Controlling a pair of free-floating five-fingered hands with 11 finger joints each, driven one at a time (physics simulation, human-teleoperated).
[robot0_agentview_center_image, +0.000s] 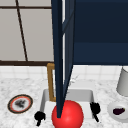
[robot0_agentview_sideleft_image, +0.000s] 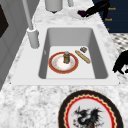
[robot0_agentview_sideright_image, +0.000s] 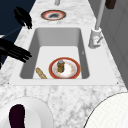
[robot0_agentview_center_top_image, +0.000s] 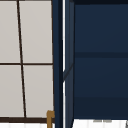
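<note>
My left hand (robot0_agentview_center_image: 39, 116) hovers at the sink's front left corner, fingers relaxed and drooping; in the left side view the left hand (robot0_agentview_sideleft_image: 122, 62) hangs over the counter's front edge. My right hand (robot0_agentview_center_image: 95, 109) floats at the front right corner; in the right side view the right hand (robot0_agentview_sideright_image: 13, 51) points straight fingers over the sink's rim and holds nothing. Between them a red ball (robot0_agentview_center_image: 67, 115) shows in front of the sink (robot0_agentview_center_image: 82, 96). In the basin lies a red-rimmed plate (robot0_agentview_sideleft_image: 58, 66) with a small jar (robot0_agentview_sideleft_image: 66, 57) on it, beside a bread stick (robot0_agentview_sideleft_image: 82, 56).
An open dark blue cabinet door (robot0_agentview_center_image: 61, 55) hangs down over the sink's middle. A dragon-patterned plate (robot0_agentview_center_image: 20, 103) lies on the left counter. A white bowl (robot0_agentview_center_image: 110, 108) with a dark purple item (robot0_agentview_center_image: 118, 110) and a grey canister (robot0_agentview_center_image: 123, 82) stand at the right. The tap (robot0_agentview_sideright_image: 95, 37) is at the back.
</note>
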